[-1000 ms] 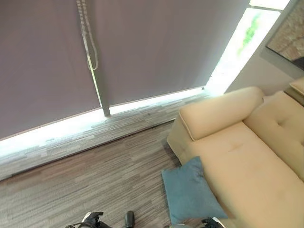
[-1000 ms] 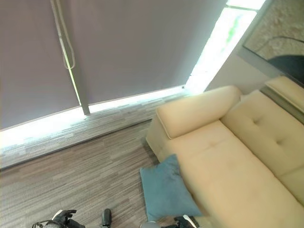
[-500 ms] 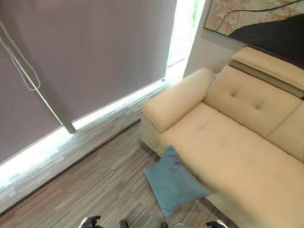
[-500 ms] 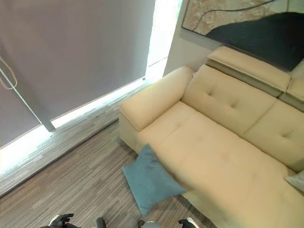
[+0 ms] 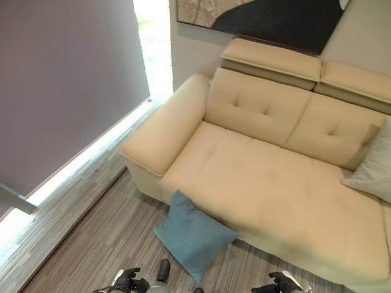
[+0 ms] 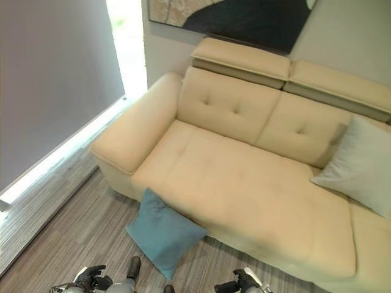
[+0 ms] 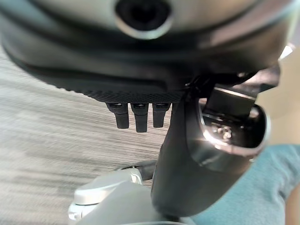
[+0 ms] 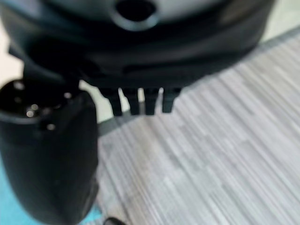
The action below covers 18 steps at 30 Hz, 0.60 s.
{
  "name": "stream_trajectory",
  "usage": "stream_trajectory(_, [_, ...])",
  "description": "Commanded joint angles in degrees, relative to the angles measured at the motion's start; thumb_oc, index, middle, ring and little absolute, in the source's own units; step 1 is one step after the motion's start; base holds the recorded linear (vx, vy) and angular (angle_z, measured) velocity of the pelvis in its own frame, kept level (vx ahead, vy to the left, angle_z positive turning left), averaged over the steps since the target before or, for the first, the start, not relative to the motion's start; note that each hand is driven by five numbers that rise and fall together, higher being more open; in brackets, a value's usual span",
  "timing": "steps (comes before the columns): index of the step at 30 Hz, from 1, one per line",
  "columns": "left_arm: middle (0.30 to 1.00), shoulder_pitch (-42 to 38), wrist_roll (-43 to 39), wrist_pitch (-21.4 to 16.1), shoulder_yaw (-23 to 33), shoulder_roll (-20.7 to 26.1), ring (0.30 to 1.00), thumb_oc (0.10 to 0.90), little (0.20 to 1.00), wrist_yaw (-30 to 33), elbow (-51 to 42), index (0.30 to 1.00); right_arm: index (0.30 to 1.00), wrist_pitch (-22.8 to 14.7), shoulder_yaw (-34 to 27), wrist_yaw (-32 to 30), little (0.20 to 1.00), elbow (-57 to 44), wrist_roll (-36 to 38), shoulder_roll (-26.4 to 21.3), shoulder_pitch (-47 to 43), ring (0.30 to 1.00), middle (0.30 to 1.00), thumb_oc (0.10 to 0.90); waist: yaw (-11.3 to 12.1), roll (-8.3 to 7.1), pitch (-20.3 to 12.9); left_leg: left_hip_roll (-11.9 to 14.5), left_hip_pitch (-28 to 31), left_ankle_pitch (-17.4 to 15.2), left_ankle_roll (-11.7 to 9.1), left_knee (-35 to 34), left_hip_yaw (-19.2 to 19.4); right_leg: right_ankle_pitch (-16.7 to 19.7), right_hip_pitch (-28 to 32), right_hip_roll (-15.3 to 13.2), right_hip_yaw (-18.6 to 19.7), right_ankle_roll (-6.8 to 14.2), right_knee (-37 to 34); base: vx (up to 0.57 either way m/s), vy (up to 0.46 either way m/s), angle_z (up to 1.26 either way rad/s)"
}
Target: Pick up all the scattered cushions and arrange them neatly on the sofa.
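Observation:
A teal cushion [image 5: 194, 238] lies on the floor, its upper corner leaning against the front of the beige sofa [image 5: 269, 183]. A pale grey cushion [image 6: 360, 165] stands propped against the backrest at the right of the sofa's visible part. My left hand [image 5: 128, 281] hangs low at the bottom edge, left of the teal cushion, with relaxed fingers [image 7: 136, 117] that hold nothing. My right hand [image 5: 281, 284] hangs at the bottom right before the sofa's front, its fingers [image 8: 140, 103] also relaxed and empty. The teal cushion [image 7: 248, 192] shows past the left thumb.
A grey roller blind [image 5: 55, 85] covers the window on the left, with a bright strip of light along the floor. A dark and beige painting [image 5: 269, 15] hangs above the sofa. Striped grey carpet [image 5: 91, 232] spreads between the window and the sofa.
The camera has swung to the right: more of the sofa and the pale grey cushion have come into sight. The teal cushion lies where it lay. Both hands still hang low.

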Motion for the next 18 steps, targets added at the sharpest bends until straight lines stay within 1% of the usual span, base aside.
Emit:
stream_trajectory(1, [0.9,-0.53,1.08,-1.38,-0.58,-0.31,0.9,0.8,0.9,0.24,-0.02,0.9,0.9,-0.68,-0.49,-0.82,0.9,-0.54,0.63,-0.02,-1.78,0.9,0.9,0.8,0.63,-0.81,0.26,-0.95,-0.06,-4.03,2.15,5.37,3.81,-7.45,-4.29,-7.8,-1.27,8.56,8.44,0.07,0.17,-0.49])
stream_trajectory(2, [0.9,-0.53,1.08,-1.38,-0.58,-0.3,0.9,0.8,0.9,0.23,-0.02,0.9,0.9,-0.67,-0.49,-0.82,0.9,-0.55,0.63,-0.02,-1.78,0.9,0.9,0.8,0.7,-0.82,0.27,-0.94,-0.05,-4.06,2.16,5.38,3.88,-7.46,-4.31,-7.8,-1.2,8.57,8.46,0.05,0.155,-0.59])
stream_trajectory(3, [0.9,-0.56,1.15,-1.44,-0.47,-0.07,0.9,0.8,0.9,0.39,-0.18,0.9,0.9,-0.64,-0.37,-0.69,0.9,-0.6,0.55,0.21,-1.78,0.9,0.9,0.8,0.81,-0.93,0.12,-1.14,0.2,-4.39,2.63,5.35,4.79,-7.06,-4.76,-8.27,-0.63,9.03,8.75,0.04,0.172,-0.64])
stream_trajectory(5, [0.9,-0.92,1.08,-1.58,-0.12,0.69,0.9,0.8,0.9,0.63,-0.64,0.9,0.9,-0.59,-0.19,-0.53,0.9,-1.11,0.39,0.73,-2.19,0.9,0.9,0.8,0.94,-1.06,-0.08,-1.78,1.13,-5.24,3.97,4.55,7.07,-5.84,-6.55,-9.56,0.01,10.44,10.06,0.05,0.289,-0.72])
stream_trajectory(6, [0.9,-1.22,0.76,-1.71,0.16,1.12,0.9,0.8,0.9,0.83,-0.94,0.9,0.9,-0.58,0.05,-0.49,0.9,-1.46,0.09,0.77,-2.53,0.9,0.9,0.8,1.07,-0.87,0.12,-1.74,1.42,-5.43,4.39,4.18,7.98,-5.51,-7.78,-9.97,-0.61,10.88,11.43,0.01,0.192,-0.7])
stream_trajectory(7, [0.9,-1.22,0.76,-1.71,0.16,1.12,0.9,0.8,0.9,0.83,-0.93,0.9,0.9,-0.57,0.05,-0.49,0.9,-1.47,0.09,0.77,-2.53,0.9,0.9,0.8,1.14,-0.89,0.12,-1.74,1.44,-5.44,4.4,4.17,8.05,-5.54,-7.83,-9.97,-0.53,10.89,11.5,-0.06,0.173,-0.59])
stream_trajectory(8, [0.9,-1.8,0.15,-1.84,0.51,1.95,0.9,0.8,0.9,1.14,-1.53,0.9,0.9,-0.8,0.12,-0.47,0.9,-2.18,0.0,0.93,-3.26,0.9,0.9,0.8,2.13,-0.21,0.88,-1.08,1.87,-5.62,4.72,3.66,10.09,-5.09,-10.07,-11.95,-6.37,11.03,14.99,-0.05,0.145,-0.66])
stream_trajectory(10, [0.9,-1.94,-0.07,-1.97,0.86,2.61,0.9,0.8,0.9,1.21,-1.63,0.9,0.9,-1.26,0.21,-0.66,0.9,-2.89,-0.18,0.89,-3.51,0.9,0.9,0.8,3.01,0.04,1.16,-0.73,2.85,-5.78,4.9,3.07,12.09,-5.42,-9.8,-13.65,-14.36,10.09,15.99,-0.05,0.163,-0.86])
stream_trajectory(11, [0.9,-1.71,-0.03,-1.88,1.16,2.85,0.9,0.8,0.9,1.13,-1.63,0.9,0.9,-1.31,0.31,-0.56,0.9,-2.9,-0.1,0.92,-3.57,0.9,0.9,0.8,2.97,-0.01,1.03,-1.0,3.57,-5.55,5.13,2.28,12.46,-5.74,-9.81,-12.73,-15.53,9.75,16.58,-0.01,0.132,-0.93])
stream_trajectory(12, [0.9,-1.17,0.31,-1.68,1.53,2.96,0.9,0.8,0.9,0.98,-1.3,0.9,0.9,-1.34,0.49,-0.63,0.9,-2.85,-0.16,0.8,-3.46,0.9,0.9,0.8,2.71,-0.38,0.69,-1.6,4.61,-5.25,5.46,1.25,13.06,-6.19,-10.19,-9.81,-15.07,9.69,17.06,0.0,0.105,-0.61])
stream_trajectory(13, [0.9,-0.92,0.48,-1.75,1.66,2.97,0.9,0.8,0.9,0.92,-1.2,0.9,0.9,-1.4,0.55,-0.71,0.9,-2.83,-0.12,0.72,-3.37,0.9,0.9,0.8,2.74,-0.43,0.64,-1.99,4.95,-5.07,5.54,0.83,13.49,-6.46,-10.38,-8.35,-15.23,9.36,16.97,-0.01,0.078,-0.39])
stream_trajectory(14, [0.9,-0.73,0.45,-1.89,1.72,2.83,0.9,0.8,0.9,0.76,-1.03,0.9,0.9,-1.48,0.54,-0.86,0.9,-2.73,0.06,0.64,-3.27,0.9,0.9,0.8,3.0,-0.47,0.67,-2.4,5.31,-4.9,5.46,0.37,14.36,-6.98,-9.69,-7.68,-16.51,8.92,15.85,-0.06,0.007,-0.31])
stream_trajectory(15, [0.9,-0.27,1.01,-1.78,1.66,2.42,0.9,0.8,0.9,0.56,-0.84,0.9,0.9,-1.4,0.37,-1.22,0.9,-2.68,0.16,0.5,-3.05,0.9,0.9,0.8,3.2,-0.3,0.5,-2.5,5.6,-4.16,4.85,-0.74,15.48,-7.96,-8.55,-6.94,-18.38,7.89,12.51,-0.06,-0.025,-0.45])
stream_trajectory(17, [0.9,0.03,2.01,-1.81,1.16,1.91,0.9,0.8,0.9,0.23,-0.59,0.9,0.9,-1.43,0.27,-1.16,0.9,-2.4,0.35,0.46,-2.52,0.9,0.9,0.8,2.59,-0.52,0.47,-2.97,5.51,-3.93,4.41,-0.65,15.74,-7.81,-7.16,-5.35,-15.02,7.27,9.05,-0.03,-0.036,-0.29])
stream_trajectory(18, [0.9,-0.06,2.13,-1.88,0.99,1.51,0.9,0.8,0.9,0.04,-0.78,0.9,0.9,-1.42,0.09,-1.22,0.9,-2.18,0.45,0.22,-2.27,0.9,0.9,0.8,2.59,-0.28,0.2,-3.06,5.02,-4.07,4.3,0.0,16.22,-7.05,-6.72,-5.38,-15.08,7.2,7.41,-0.09,0.001,-0.09])
